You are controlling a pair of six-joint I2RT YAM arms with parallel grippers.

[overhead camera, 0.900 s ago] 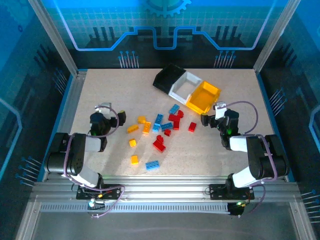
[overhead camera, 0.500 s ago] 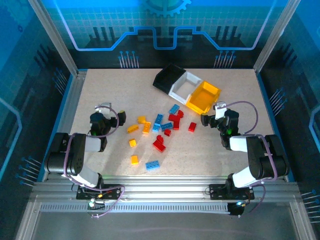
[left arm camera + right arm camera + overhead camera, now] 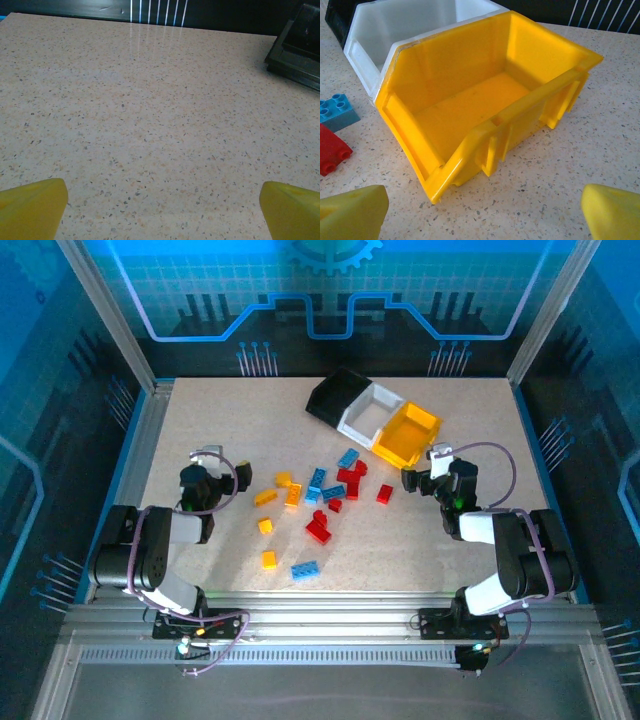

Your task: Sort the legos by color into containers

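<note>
Red, blue and orange legos lie scattered mid-table: orange ones (image 3: 265,496) to the left, blue ones (image 3: 333,492) and red ones (image 3: 318,530) in the middle. The black bin (image 3: 335,398), white bin (image 3: 370,410) and yellow bin (image 3: 407,433) stand in a slanted row behind them, and the yellow bin (image 3: 485,95) is empty. My left gripper (image 3: 210,475) rests low at the left, open over bare tabletop (image 3: 162,215). My right gripper (image 3: 425,477) is open just in front of the yellow bin (image 3: 482,215), holding nothing. A blue lego (image 3: 335,110) and a red lego (image 3: 332,147) lie left of that bin.
A corner of the black bin (image 3: 300,45) appears at the far right of the left wrist view. The white bin (image 3: 405,30) sits against the yellow one. The table's metal frame (image 3: 150,420) borders the left side, and bare surface lies to the right of the bins.
</note>
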